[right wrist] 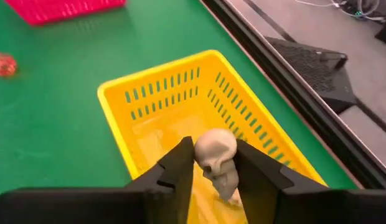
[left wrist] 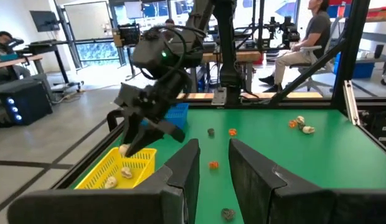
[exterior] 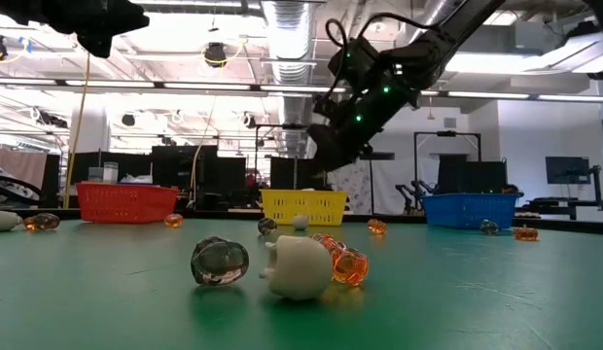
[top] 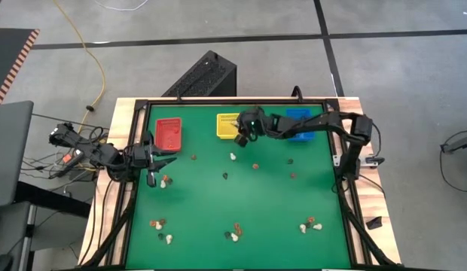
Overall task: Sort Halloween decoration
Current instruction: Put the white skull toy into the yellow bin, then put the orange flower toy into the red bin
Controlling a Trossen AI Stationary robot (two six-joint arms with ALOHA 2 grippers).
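Step in hand: the right pincer (right wrist: 215,167) hangs over the yellow bin (right wrist: 174,93) at the far edge of the counter, fingers pressed on either side of a cream-white skull (right wrist: 218,155) (a drop-off, by my reading, since the skull sits right above the bin's floor).
Right pincer: gripping the skull, which is tilted between the fingers and clear of the bin's walls.
Left pincer: (left wrist: 211,163) parked high at the left edge of the counter beside the red bin (top: 169,134), fingers a little apart with nothing between them.
Next move: it looks like a matter of spreading the fingers so the skull falls inside, then lifting clear of the rim and going for another trinket.
Already in the yellow bin: a couple of pale pieces (left wrist: 126,172), seen from the left wrist.
Left to sort: trinkets (top: 233,235) lie scattered in small clusters along the near side and singly across the middle; close to the low camera lie a pale skull (exterior: 300,265), an orange piece (exterior: 342,261) touching it, and a dark piece (exterior: 220,262) just beside.
Blue bin: (top: 298,123) at the far edge, under the right arm.
Surface: green mat on a wood-edged counter (top: 124,113) with a dark frame.
Room: a workshop with ceiling lights, desks and monitors; a person sits beyond the counter (left wrist: 308,37).
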